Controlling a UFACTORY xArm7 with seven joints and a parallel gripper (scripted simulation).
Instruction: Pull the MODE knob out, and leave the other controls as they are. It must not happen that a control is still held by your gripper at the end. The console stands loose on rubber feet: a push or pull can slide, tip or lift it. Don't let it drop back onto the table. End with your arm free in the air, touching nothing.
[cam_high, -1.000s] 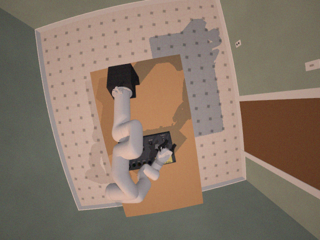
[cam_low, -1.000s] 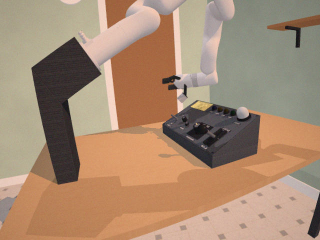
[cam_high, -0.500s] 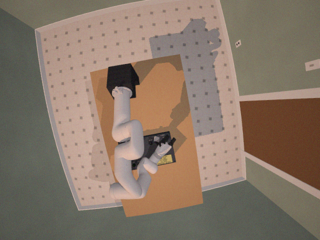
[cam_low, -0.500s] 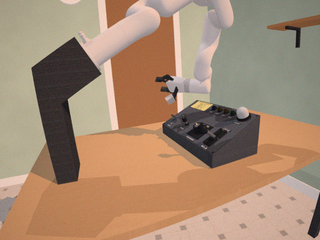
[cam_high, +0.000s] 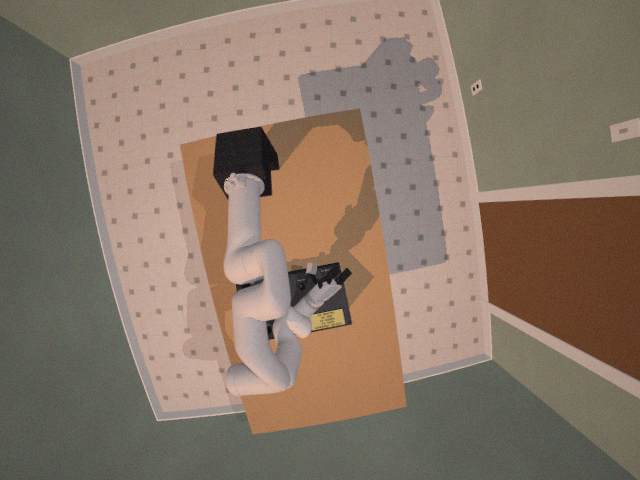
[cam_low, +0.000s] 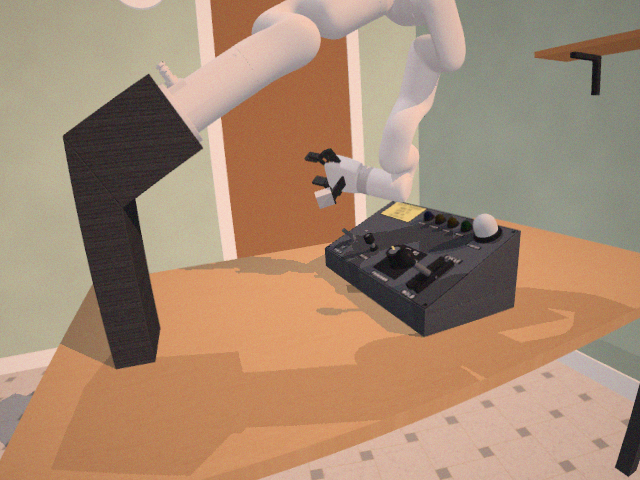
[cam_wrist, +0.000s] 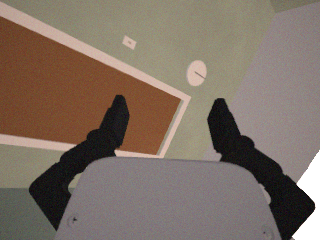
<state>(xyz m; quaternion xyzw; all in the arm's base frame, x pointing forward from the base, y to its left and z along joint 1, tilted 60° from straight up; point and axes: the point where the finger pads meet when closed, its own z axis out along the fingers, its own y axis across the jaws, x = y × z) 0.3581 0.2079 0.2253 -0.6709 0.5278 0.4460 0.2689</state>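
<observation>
The dark grey console (cam_low: 426, 268) stands on the wooden table; in the overhead view (cam_high: 320, 294) my arm covers part of it. Its sloped panel carries a small toggle (cam_low: 347, 233), a small black knob on a stem (cam_low: 369, 239), a larger black knob with a yellow mark (cam_low: 395, 254), a slider lever (cam_low: 426, 268), a row of coloured buttons (cam_low: 447, 219) and a white dome (cam_low: 485, 225). The labels are too small to read, so I cannot tell which knob is MODE. My gripper (cam_low: 315, 168) is open and empty. It hovers above the console's far left end and points sideways at the door. The wrist view shows only my open fingers against wall and door.
The black arm pedestal (cam_low: 111, 232) stands at the table's left end. A yellow label (cam_low: 403, 210) sits on the console top. A wall shelf (cam_low: 589, 49) hangs at the upper right. The table edge runs close in front of the console.
</observation>
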